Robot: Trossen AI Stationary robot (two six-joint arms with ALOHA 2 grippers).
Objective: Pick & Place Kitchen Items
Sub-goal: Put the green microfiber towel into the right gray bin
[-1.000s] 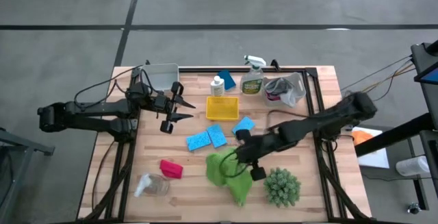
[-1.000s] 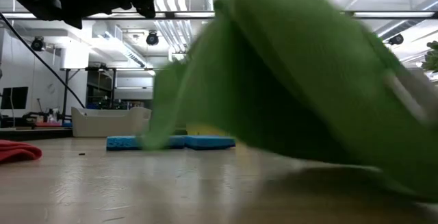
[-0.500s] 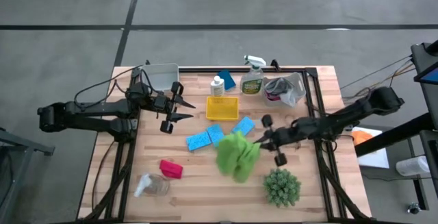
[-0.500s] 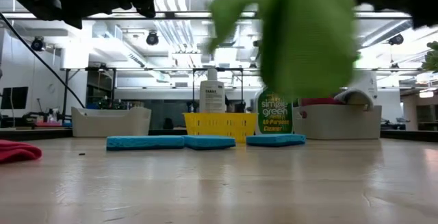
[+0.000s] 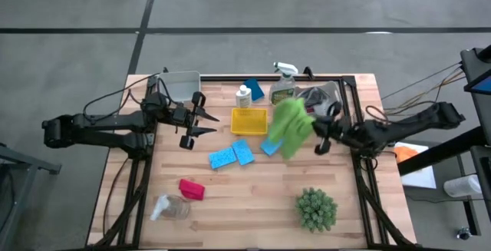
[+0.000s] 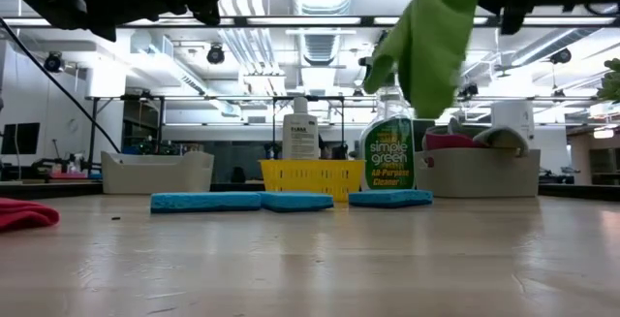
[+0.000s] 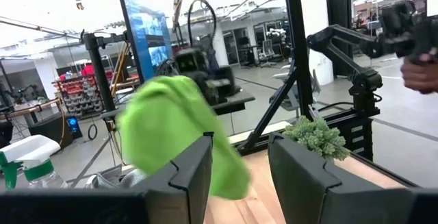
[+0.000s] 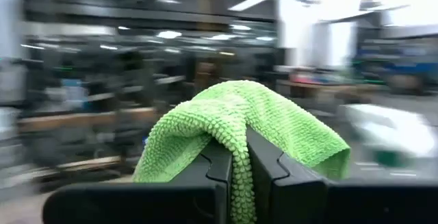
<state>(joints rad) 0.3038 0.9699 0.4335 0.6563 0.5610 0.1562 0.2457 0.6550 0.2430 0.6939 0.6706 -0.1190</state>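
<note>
Wooden table [image 5: 230, 209], blue sponges [image 5: 232, 155], yellow tray [image 5: 249, 120], magenta cloth [image 5: 192, 189], plant [image 5: 316, 209]

- Two dark, slender jointed arms, matte black from base to tip; the left arm [image 5: 115, 128] enters at 9 o'clock, the right arm [image 5: 399, 130] at 3 o'clock.
- Thin black cables loop off each arm's rear segments.
- The left gripper [image 5: 201, 122] carries round black knobs and pointed fingers.
- The right gripper [image 8: 236, 176] shows two chunky, angular black fingers [image 8: 274, 183] with stepped inner faces.
</note>
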